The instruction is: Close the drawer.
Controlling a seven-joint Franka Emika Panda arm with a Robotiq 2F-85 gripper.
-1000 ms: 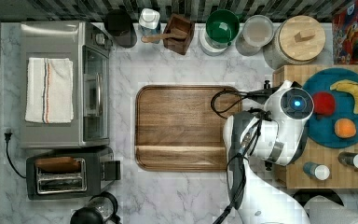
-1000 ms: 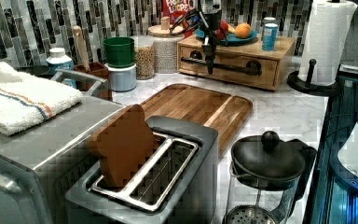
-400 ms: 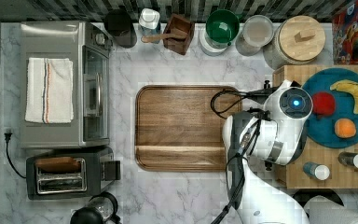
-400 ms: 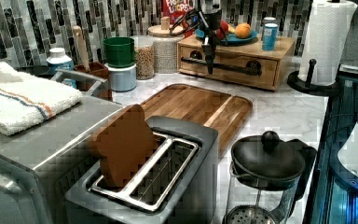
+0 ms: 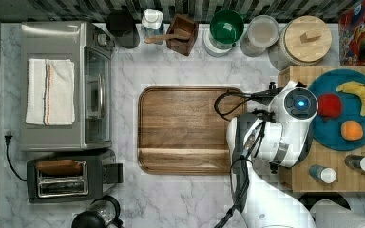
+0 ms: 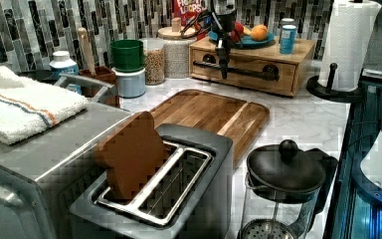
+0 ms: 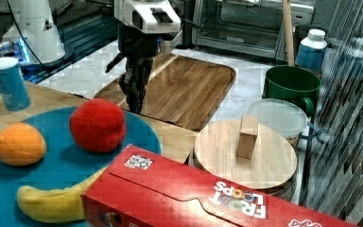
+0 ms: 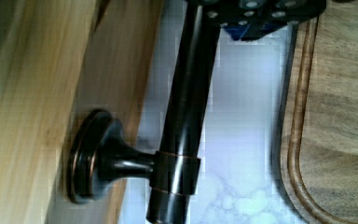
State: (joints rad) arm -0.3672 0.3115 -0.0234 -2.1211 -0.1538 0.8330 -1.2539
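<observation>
The drawer (image 6: 243, 72), light bamboo wood with a dark round-bar handle (image 6: 238, 70) on flared metal mounts, sits in the upper middle of the left view, its front flush with its wooden box; the pincer (image 6: 223, 73) hangs down at the handle's left part, clenched on the bar; on the box's flat top a round blue plate (image 5: 325, 133) holds a banana (image 5: 359, 95), an orange (image 5: 351, 130) and a red fruit (image 5: 329, 105); a dark rounded cutting board (image 5: 185, 129) lies on the marble table (image 5: 123, 199).
</observation>
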